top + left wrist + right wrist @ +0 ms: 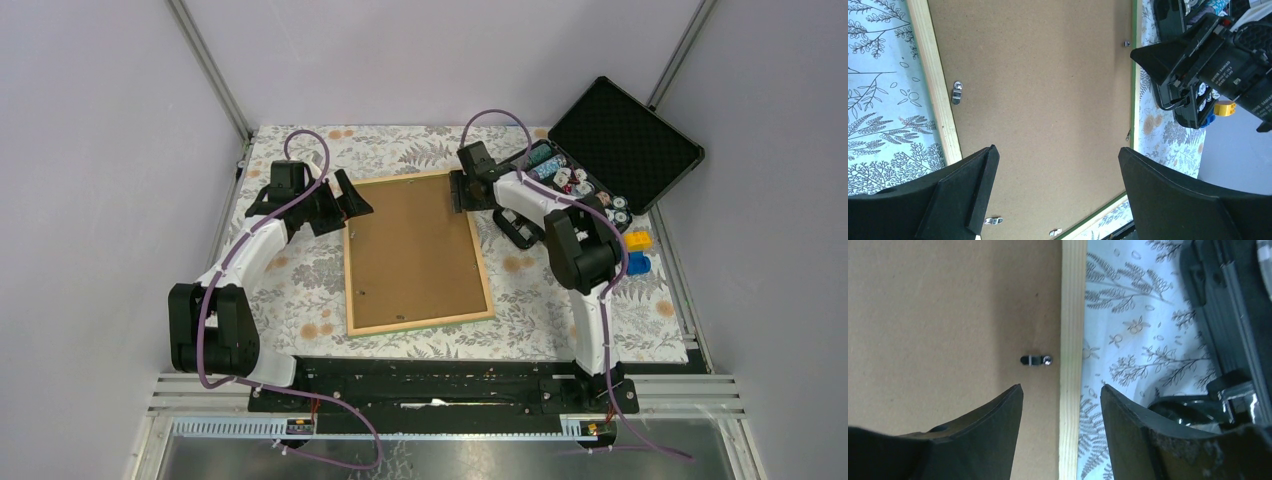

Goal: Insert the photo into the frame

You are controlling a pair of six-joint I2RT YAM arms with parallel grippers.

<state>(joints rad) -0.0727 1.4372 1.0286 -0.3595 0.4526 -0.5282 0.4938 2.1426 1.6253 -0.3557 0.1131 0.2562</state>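
Site: robot lab test cell | enclosure: bench boxed in by plain pale wall panels (100, 150) set in aluminium posts (210, 70) | bench: fern-print cloth (300, 290) laid over table | rig: left arm (250, 250) and right arm (585, 250) bolted to black base rail (430, 385)

The top external camera looks down from above and behind the arm bases, taking in the whole leaf-patterned table (300, 290). The left wrist camera sits low over the large rectangular light-wood frame (1038, 100) with its brown fibreboard back, facing across it past the left gripper (1057, 152) toward the right arm (1243, 55) and the black hinged case (1193, 112). The right wrist camera hangs nearest, looking down past the right gripper (1062, 387) onto the frame's wooden side rail. All three share that frame.
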